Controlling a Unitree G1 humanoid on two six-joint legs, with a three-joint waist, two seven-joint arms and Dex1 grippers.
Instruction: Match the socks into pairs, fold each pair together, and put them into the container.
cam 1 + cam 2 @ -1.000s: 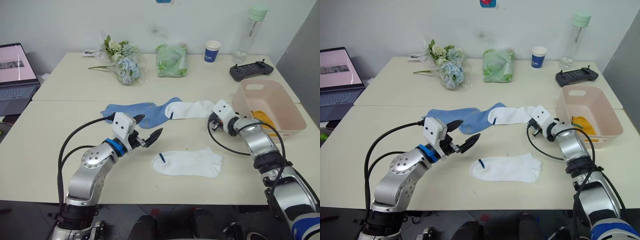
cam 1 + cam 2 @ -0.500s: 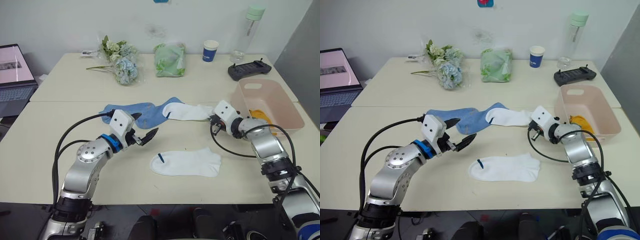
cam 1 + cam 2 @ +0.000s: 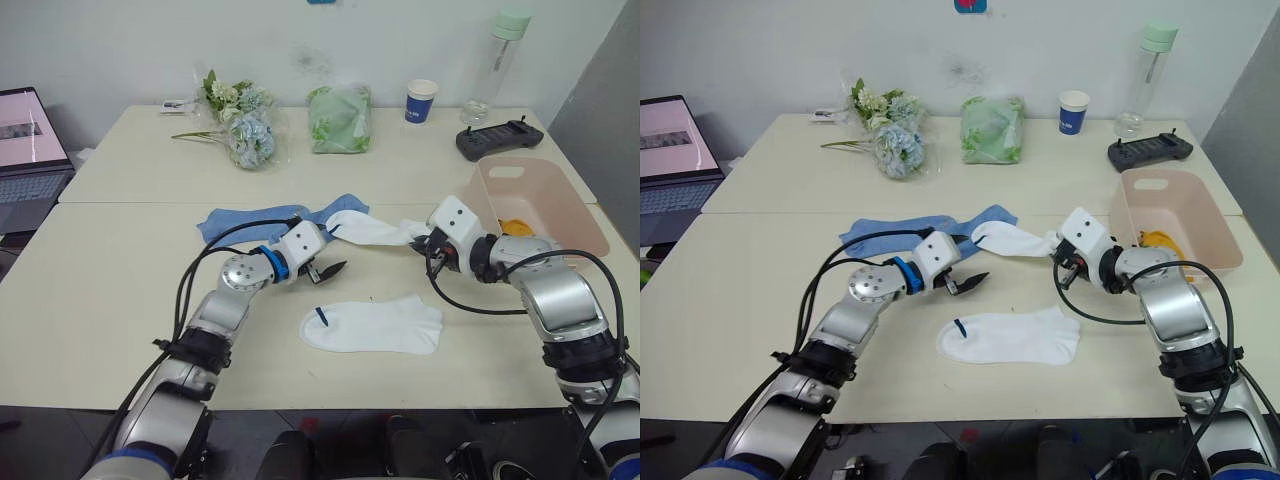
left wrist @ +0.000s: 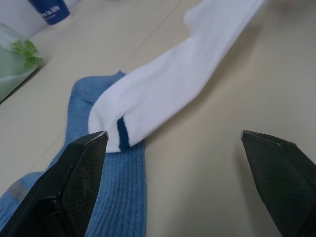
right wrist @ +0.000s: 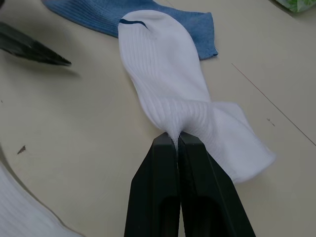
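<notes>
Beside the pale pink plastic basin (image 3: 575, 222), the right pincer (image 5: 177, 142) pinches a soft white ankle sock (image 5: 165, 81) shut, likely to drag it toward its mate (image 3: 375, 326). The left pincer (image 4: 180, 148) hovers wide open and empty near that sock's toe, apparently ready to help.

Both white socks (image 5: 165, 94) (image 3: 372, 325) and the blue sock (image 4: 116, 197) are soft ribbed knit cloth, totally matt. The table (image 3: 120, 300) looks like a smooth cream laminate with a dull sheen. The left hand (image 4: 182, 185) has black plastic fingers (image 4: 279, 168) with a fine grid texture, while the right hand (image 5: 177, 143) has plain smooth matt ones. The pink basin (image 3: 490, 215) is smooth plastic with a slight satin look. The green bundle (image 3: 990, 130) sits in shiny clear plastic wrap.
</notes>
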